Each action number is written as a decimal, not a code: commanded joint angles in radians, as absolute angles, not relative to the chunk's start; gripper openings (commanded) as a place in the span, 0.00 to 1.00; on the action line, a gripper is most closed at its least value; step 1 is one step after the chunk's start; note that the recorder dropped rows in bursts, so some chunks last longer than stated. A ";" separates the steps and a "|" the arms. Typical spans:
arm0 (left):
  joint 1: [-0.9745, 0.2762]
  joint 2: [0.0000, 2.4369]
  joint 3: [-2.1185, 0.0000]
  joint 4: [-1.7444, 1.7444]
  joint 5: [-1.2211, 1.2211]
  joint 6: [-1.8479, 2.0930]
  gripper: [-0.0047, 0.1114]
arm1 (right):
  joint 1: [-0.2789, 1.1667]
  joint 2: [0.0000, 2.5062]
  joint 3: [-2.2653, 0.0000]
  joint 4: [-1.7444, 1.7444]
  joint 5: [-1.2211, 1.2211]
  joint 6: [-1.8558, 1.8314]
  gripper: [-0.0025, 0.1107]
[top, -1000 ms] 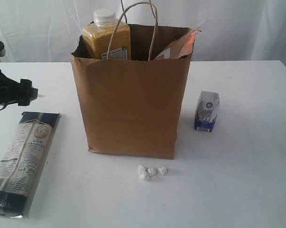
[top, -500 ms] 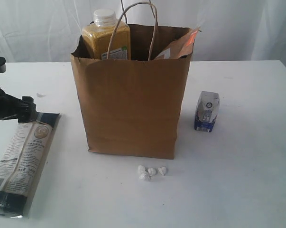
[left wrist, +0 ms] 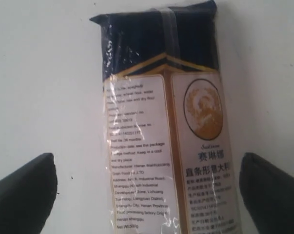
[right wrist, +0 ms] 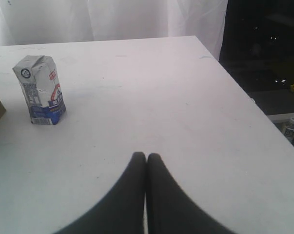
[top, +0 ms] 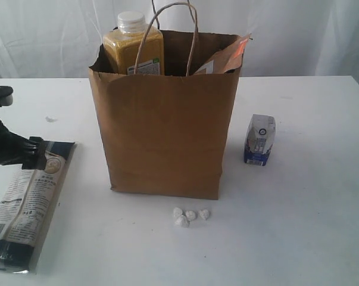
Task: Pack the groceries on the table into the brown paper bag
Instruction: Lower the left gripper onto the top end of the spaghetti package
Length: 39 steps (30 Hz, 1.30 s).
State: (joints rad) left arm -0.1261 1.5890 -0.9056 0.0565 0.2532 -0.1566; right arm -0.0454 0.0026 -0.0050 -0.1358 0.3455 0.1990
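Exterior view. The bag (top: 167, 137) stands upright at the middle of the surface (top: 298, 238). Its top is open and its handles (top: 173, 36) rise above the rim. Inside it, the bottle (top: 133, 50) shows above the left part of the rim and the pouch (top: 230, 56) above the right. The carton (top: 260, 140) stands upright on the surface to the right of the bag, apart from it. The lumps (top: 190, 216) lie clustered just in front of the bag's near edge. The packet (top: 27, 205) lies flat at the near left, running near to far. The left pincer (top: 35, 152) is at the packet's far end; contact cannot be judged here.

Left wrist view. The left pincer's fingers (left wrist: 22, 195) are spread wide. One is on each side of the packet, with white surface between each finger and the packet. Nothing is gripped.

Right wrist view. The right pincer (right wrist: 146, 158) has its fingers pressed together with nothing between them. It sits over bare surface. The carton is well apart from it, beside a brown edge of the bag.
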 commanded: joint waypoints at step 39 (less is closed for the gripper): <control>-0.130 1.920 -1.385 0.019 0.727 -0.019 0.95 | -0.042 0.000 0.000 -0.141 0.336 0.199 0.02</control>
State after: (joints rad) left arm -0.1267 1.9059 -1.3806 0.0381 0.7112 -0.0221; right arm -0.0454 0.0026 -0.0050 -0.1358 0.3455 0.1990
